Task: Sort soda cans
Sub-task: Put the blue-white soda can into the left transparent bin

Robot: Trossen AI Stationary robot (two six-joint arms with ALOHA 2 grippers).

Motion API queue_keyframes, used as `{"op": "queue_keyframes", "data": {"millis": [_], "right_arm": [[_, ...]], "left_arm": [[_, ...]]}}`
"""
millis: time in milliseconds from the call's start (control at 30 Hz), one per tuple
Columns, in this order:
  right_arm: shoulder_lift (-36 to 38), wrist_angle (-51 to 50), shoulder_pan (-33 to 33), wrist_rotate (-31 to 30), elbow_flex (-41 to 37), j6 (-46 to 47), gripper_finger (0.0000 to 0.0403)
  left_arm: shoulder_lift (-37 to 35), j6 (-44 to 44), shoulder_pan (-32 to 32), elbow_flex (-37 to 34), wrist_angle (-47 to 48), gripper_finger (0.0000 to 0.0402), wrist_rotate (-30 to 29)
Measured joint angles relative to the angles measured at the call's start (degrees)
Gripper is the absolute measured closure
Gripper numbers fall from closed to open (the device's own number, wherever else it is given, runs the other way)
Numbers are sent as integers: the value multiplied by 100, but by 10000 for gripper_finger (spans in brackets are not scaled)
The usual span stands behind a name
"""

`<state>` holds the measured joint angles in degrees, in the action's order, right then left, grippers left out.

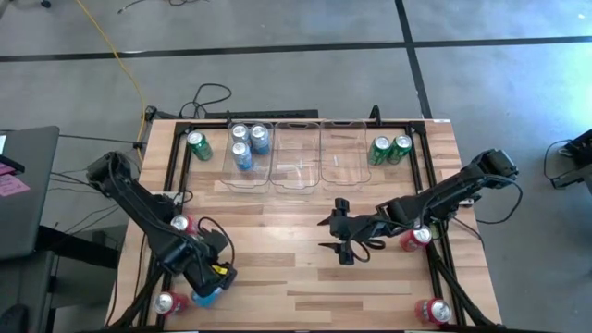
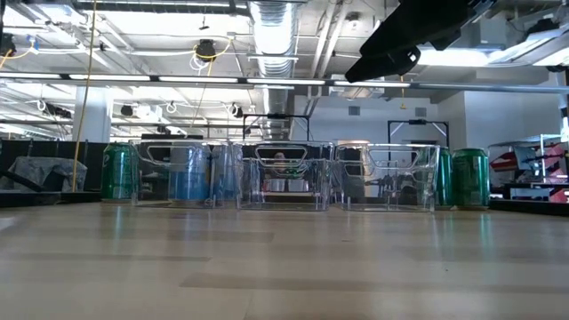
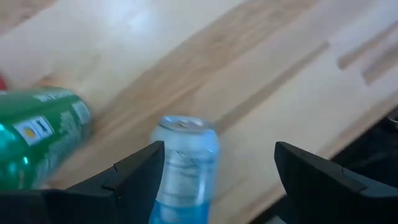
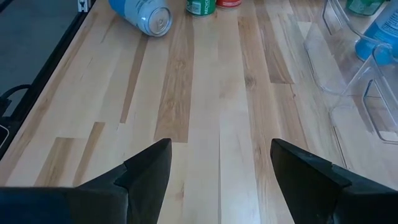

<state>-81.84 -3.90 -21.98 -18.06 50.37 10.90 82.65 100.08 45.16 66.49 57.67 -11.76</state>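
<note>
Showing no readable label, blue can [image 3: 181,171] lies sideways.

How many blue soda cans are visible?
4 blue cans: three upright in the leftmost bin; one lying by the left hand at the table's front-left corner. More may hide under arms.

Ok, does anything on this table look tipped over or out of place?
Yes. One blue can lies on its side near the table's front left corner, in front of the open left gripper. The three blue cans in the left bin stand upright.
</note>
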Motion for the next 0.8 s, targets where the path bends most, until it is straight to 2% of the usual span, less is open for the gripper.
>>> {"op": "queue_keyframes", "data": {"millis": [200, 367, 533, 800], "right_arm": [[0, -50, 0, -2, -1, 1, 111], [0, -149, -7, -4, -2, 3, 111], [0, -137, -7, -6, -2, 4, 111], [0, -125, -7, -6, -2, -23, 111]], "left_arm": [[74, 297, 236, 145, -3, 105, 148], [546, 398, 392, 139, 65, 104, 666], [1140, 122, 418, 139, 27, 104, 1338], [1865, -322, 418, 171, -94, 104, 1485]]}}
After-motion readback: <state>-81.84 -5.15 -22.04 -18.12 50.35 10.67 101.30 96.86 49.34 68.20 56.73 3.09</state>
